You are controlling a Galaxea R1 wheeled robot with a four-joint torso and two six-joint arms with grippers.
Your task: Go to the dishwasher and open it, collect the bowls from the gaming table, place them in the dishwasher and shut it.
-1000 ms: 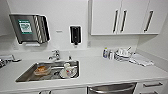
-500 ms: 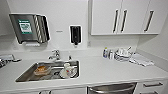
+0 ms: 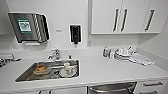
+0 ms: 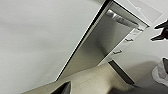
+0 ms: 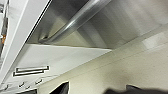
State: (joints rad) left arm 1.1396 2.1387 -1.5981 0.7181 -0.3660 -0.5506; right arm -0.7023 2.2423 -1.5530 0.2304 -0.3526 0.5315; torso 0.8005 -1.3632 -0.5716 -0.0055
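Nothing among the things has shifted since the earlier frames; the head view has only slid a little, so the sink and counter sit slightly differently in it, which is the camera's own move.

The dishwasher [image 3: 112, 88] lies at the lower edge of the head view, under the counter [image 3: 105, 71] and to the right of the sink [image 3: 48, 71]. Its brushed steel front and bar handle [image 3: 111, 89] show just below the counter's lip, and the door looks closed. In the left wrist view the steel front [image 4: 100, 47] runs slantwise beside a white panel, with the handle [image 4: 121, 19] near its upper end. In the right wrist view the handle [image 5: 75, 22] shows large and close across the steel front [image 5: 130, 20].

White drawers [image 3: 152, 86] with bar pulls stand just right of the dishwasher. The sink holds dishes: a cup, plates, and something orange. A tap [image 3: 56, 53] rises behind it. On the counter to the right stand a small bottle [image 3: 105, 52] and a pile of crockery [image 3: 122, 53], with a folded cloth [image 3: 141, 59] beside it. On the wall hang a towel dispenser [image 3: 28, 27] and a dark soap dispenser [image 3: 75, 33]; white cupboards [image 3: 125, 16] hang to the upper right.

Whether either gripper's fingers are apart or together cannot be told.
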